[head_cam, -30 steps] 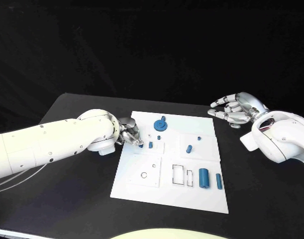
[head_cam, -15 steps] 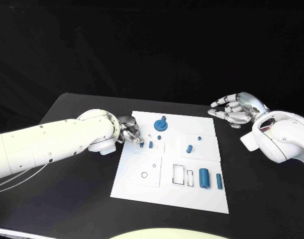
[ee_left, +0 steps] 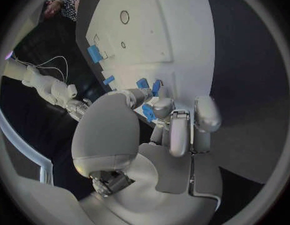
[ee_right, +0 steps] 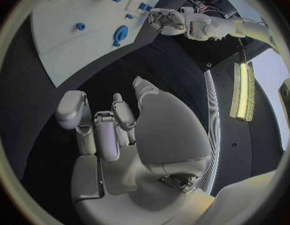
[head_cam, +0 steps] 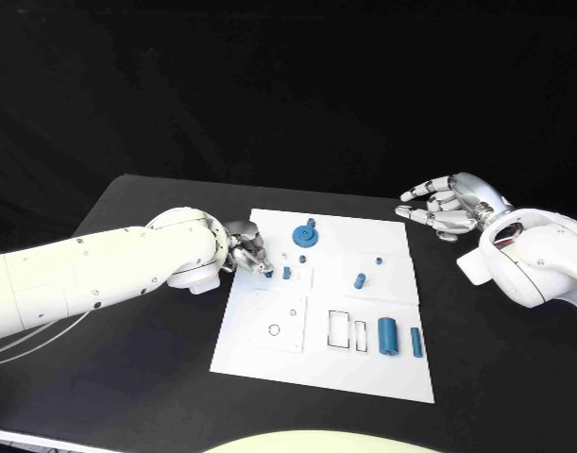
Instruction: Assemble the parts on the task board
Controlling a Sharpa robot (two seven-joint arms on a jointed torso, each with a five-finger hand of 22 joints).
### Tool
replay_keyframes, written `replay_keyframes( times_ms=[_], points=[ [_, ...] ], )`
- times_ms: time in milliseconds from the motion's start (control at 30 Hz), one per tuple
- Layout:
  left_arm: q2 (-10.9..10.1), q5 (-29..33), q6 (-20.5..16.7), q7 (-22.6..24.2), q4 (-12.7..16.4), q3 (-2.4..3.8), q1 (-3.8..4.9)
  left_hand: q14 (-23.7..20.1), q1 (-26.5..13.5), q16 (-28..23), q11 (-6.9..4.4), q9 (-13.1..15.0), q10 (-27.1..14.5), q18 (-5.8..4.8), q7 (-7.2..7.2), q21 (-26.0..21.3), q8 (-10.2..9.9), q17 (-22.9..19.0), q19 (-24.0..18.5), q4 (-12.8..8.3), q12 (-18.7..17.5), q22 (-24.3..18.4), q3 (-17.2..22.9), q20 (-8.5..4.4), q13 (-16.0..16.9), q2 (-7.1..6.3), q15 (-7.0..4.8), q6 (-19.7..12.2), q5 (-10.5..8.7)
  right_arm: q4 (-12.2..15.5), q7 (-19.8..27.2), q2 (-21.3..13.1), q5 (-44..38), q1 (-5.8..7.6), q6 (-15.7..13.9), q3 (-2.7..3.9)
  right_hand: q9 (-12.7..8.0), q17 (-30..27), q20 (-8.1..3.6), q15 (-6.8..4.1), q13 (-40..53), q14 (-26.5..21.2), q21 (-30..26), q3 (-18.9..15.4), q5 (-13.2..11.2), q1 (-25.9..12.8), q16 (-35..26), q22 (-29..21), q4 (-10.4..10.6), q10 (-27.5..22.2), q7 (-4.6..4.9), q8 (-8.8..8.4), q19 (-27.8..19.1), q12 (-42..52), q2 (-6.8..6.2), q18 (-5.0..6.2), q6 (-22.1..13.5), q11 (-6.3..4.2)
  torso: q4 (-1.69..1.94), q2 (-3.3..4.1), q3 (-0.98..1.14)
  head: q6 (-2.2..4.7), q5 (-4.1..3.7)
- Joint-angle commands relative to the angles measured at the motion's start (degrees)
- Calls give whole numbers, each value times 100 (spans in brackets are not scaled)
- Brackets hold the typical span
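**Small blue peg beside the left hand's fingertips**

The small blue plastic peg (head_cam: pixel 285 274) stands upright near the left edge of the white flat task board (head_cam: pixel 327 363), just beside the silver left hand (head_cam: pixel 245 251). That hand's fingers are curled together, apparently pinching a small blue piece (ee_left: pixel 148 112). The silver right hand (head_cam: pixel 445 209) hovers off the board's far right corner, loosely curled, holding nothing, well apart from the peg.

The left hand (head_cam: pixel 246 251) crowds the task board's (head_cam: pixel 268 354) left far edge, its fingers just beside a small blue peg (head_cam: pixel 285 274). The blue round part (head_cam: pixel 306 236) stands close behind. The right hand (head_cam: pixel 445 209) hovers off the board's right far corner, leaving the near half open from above.
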Motion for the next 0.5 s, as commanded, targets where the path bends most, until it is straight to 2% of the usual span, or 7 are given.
replay_keyframes(
  times_ms=[33,500],
  points=[
    [9,-85,111,3,-2,2,-20,442,-36,18,5,4,51,-111,-25,27,17,965,38,-1098,27,9,1116,-12,7,8,-43,55,12,2,84,-2,-41,-3,30,1,6,539,-14,-1,10,352,30,15,5,-12,-5,5,-7,27,-13,29,44,23,50,37,-3,-6,0,-1,-2,-1,1],
    [11,-209,73,40,2,2,-50,442,-42,18,4,3,51,-111,-26,27,16,964,37,-1104,23,8,1123,-14,2,1,-44,58,16,1,88,-5,-42,-3,79,1,6,539,-14,-1,10,352,30,15,5,-12,-5,5,-7,27,-13,29,44,23,50,37,-3,-6,-1,1,-1,-17,-2]
  ],
)
